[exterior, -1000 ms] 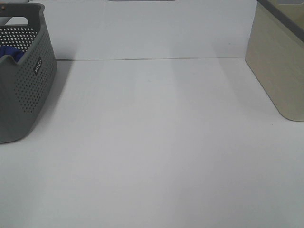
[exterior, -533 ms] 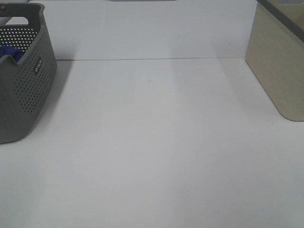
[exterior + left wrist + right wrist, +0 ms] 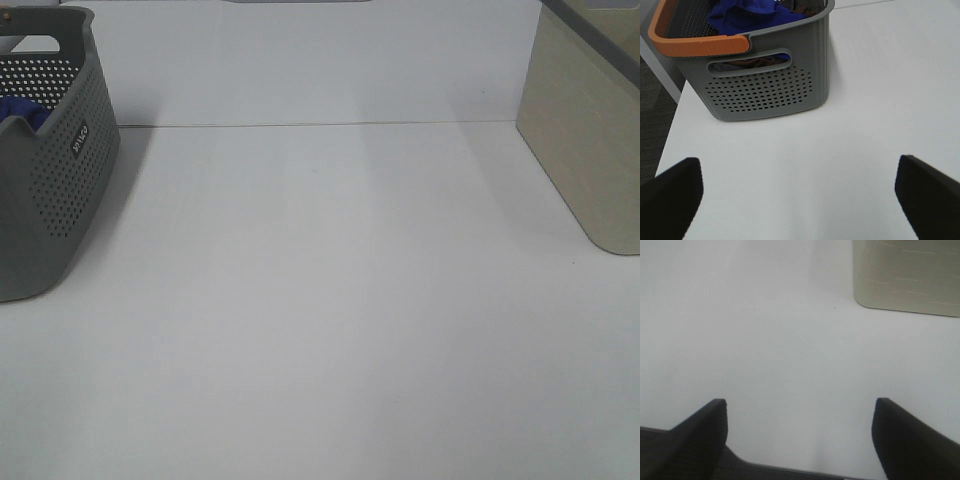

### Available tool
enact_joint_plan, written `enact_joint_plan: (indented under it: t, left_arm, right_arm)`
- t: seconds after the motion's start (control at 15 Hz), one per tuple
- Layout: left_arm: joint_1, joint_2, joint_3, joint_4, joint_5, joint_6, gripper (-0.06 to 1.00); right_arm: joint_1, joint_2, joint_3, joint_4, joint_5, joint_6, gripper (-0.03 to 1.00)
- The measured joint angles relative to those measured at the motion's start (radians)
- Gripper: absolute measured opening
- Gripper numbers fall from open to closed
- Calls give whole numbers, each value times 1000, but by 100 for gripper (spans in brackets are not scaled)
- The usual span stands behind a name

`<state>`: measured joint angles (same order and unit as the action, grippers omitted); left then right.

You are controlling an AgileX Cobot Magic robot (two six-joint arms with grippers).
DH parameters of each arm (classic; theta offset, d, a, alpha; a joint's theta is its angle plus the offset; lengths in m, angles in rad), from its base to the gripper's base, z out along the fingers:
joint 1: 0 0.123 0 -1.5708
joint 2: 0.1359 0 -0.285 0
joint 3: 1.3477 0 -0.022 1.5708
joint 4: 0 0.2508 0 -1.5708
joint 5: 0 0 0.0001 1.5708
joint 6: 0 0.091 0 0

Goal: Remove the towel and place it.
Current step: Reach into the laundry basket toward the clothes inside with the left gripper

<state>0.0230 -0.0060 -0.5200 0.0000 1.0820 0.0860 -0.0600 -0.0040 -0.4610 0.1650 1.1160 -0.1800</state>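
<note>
The left hand [image 3: 797, 167] stands wide open, its two dark fingers [image 3: 672, 195] spread far apart with nothing between them, held clear above the desk [image 3: 805, 145] and tilted down toward it. The right hand [image 3: 800, 405] is likewise spread wide, its dark fingers [image 3: 912, 440] well apart and empty, angled down at the desk and touching nothing

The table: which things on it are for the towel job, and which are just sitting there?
For the job: blue towel, bunched in the grey basket it must leave.
Just lying about: beige container over on the right; something brownish under the towel.
</note>
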Motion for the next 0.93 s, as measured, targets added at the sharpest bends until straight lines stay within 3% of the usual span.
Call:
enact_joint_plan:
  t: [0.93]
  left_arm:
    - [0,0,0,0,0,-1,99]
  right_arm:
    - [0,0,0,0,0,0,78]
